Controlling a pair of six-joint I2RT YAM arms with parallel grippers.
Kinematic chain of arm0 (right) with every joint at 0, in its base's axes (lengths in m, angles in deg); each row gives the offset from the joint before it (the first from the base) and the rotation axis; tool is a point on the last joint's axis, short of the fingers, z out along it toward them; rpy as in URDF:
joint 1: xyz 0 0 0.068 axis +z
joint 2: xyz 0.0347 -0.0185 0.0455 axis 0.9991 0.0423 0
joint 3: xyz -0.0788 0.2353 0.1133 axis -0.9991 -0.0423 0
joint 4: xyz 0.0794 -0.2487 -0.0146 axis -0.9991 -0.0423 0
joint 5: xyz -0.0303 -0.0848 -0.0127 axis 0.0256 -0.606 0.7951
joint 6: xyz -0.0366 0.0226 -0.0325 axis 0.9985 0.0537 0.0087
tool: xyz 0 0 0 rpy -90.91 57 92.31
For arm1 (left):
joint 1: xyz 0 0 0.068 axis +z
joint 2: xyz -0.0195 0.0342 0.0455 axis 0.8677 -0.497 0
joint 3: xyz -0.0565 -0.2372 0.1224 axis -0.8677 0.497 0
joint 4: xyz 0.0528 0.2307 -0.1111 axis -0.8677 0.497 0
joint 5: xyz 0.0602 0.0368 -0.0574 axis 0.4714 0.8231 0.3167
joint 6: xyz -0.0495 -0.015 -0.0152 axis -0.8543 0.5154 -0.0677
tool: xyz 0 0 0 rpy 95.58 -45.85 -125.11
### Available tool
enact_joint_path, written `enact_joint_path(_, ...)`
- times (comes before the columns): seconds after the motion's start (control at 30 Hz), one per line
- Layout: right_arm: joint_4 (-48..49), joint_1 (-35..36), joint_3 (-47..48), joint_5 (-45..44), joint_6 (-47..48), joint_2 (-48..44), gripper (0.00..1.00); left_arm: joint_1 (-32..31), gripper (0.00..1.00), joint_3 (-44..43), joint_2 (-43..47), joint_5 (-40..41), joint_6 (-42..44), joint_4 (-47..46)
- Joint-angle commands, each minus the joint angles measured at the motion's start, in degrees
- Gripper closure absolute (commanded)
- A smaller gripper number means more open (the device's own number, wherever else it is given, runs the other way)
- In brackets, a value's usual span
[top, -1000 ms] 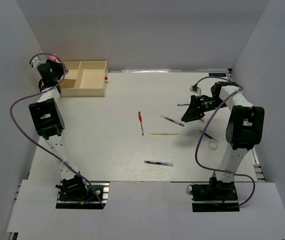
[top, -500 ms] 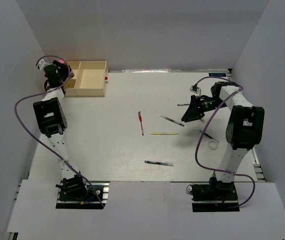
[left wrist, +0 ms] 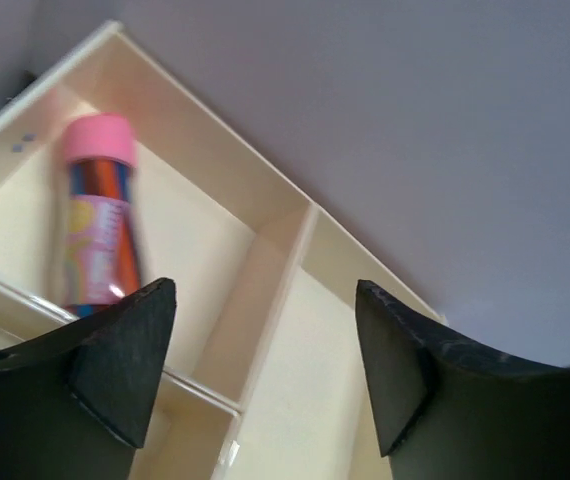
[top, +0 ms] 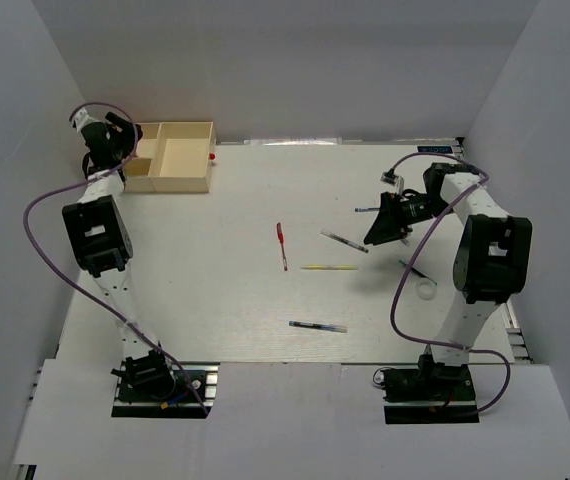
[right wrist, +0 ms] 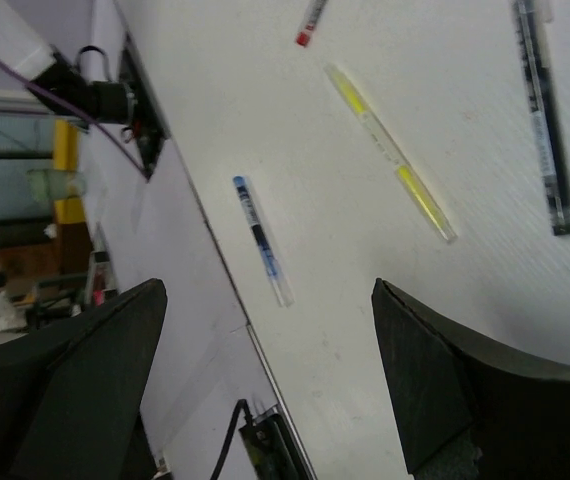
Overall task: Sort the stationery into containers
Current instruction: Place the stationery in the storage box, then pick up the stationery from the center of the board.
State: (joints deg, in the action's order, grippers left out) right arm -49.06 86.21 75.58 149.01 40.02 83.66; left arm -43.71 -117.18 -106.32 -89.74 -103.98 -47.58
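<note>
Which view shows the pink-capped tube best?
Left wrist: the tube lies in a tray compartment, pink cap and printed label visible, slightly blurred. In top external it cannot be seen under the left gripper. Right wrist shows only pens.

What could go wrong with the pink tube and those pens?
The pink-capped tube looks blurred in its tray compartment, perhaps rolling; the open left gripper just above might bump it.
The open right gripper hangs over the blue pen and yellow pen, thin and flat, so they may slip.
The tape ring by the right arm might get swept.
</note>
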Motion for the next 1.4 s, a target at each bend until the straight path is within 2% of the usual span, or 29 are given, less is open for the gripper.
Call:
enact_joint_path(0.0, 4.89, 0.22, -0.95, -7.94, -3.42, -7.36, 0.12, -0.14, 0.20, -4.78, 10.63, -12.98, 7.54, 5.29)
enact_joint_path(0.07, 6.74, 0.40, -2.70, -12.88, -2.38, -10.19, 0.13, -0.14, 0.24, -5.14, 15.46, -18.99, 13.35, 10.66)
enact_joint_path(0.1, 6.83, 0.49, -3.40, -17.16, -0.28, -13.16, 0.14, -0.14, 0.24, -4.53, 17.47, -25.19, 20.43, 14.41)
enact_joint_path(0.2, 5.60, 0.66, -7.27, -25.08, 5.08, -18.79, 0.21, -0.76, 0.23, -1.81, 26.18, -32.88, 32.05, 21.19)
enact_joint_path(0.23, 5.86, 0.49, -8.50, -27.20, 5.45, -20.38, 0.25, -0.76, 0.23, -1.36, 29.59, -36.21, 34.62, 27.66)
enact_joint_path(0.33, 7.79, 0.14, -14.29, -35.81, 4.58, -26.18, 0.27, -1.29, 0.22, 0.74, 35.74, -38.88, 45.09, 41.23)
enact_joint_path(0.37, 9.36, -0.13, -17.36, -37.93, 4.05, -29.33, 0.27, -1.81, 0.16, 1.97, 37.52, -38.44, 49.46, 43.43)
enact_joint_path(0.5, 10.26, -1.18, -22.30, -46.55, 2.46, -34.01, 0.33, -2.34, 0.08, 11.28, 46.39, -36.68, 58.71, 51.43)
enact_joint_path(0.67, 11.22, -2.59, -25.90, -50.52, 4.30, -33.58, 0.41, -3.56, 0.12, 21.48, 53.61, -40.55, 75.05, 58.92)
enact_joint_path(0.83, 17.72, -2.77, -30.74, -51.48, 5.72, -30.16, 0.42, -4.19, 0.25, 27.20, 56.17, -40.46, 77.98, 60.15)
enact_joint_path(0.93, 20.35, -2.76, -31.80, -51.48, 6.15, -28.14, 0.46, -4.19, 0.27, 28.43, 56.60, -41.16, 78.77, 60.95)
enact_joint_path(1.0, 20.89, -2.76, -32.33, -51.40, 6.68, -27.43, 0.50, -4.19, 0.27, 30.63, 57.65, -40.90, 78.77, 59.54)
enact_joint_path(1.17, 23.79, -2.59, -34.35, -52.45, 7.21, -25.85, 0.54, -4.19, 0.27, 35.63, 59.94, -40.72, 78.77, 55.07)
enact_joint_path(1.37, 26.69, -2.50, -35.40, -52.89, 7.91, -24.00, 0.58, -4.71, 0.27, 35.03, 57.93, -41.16, 77.10, 55.66)
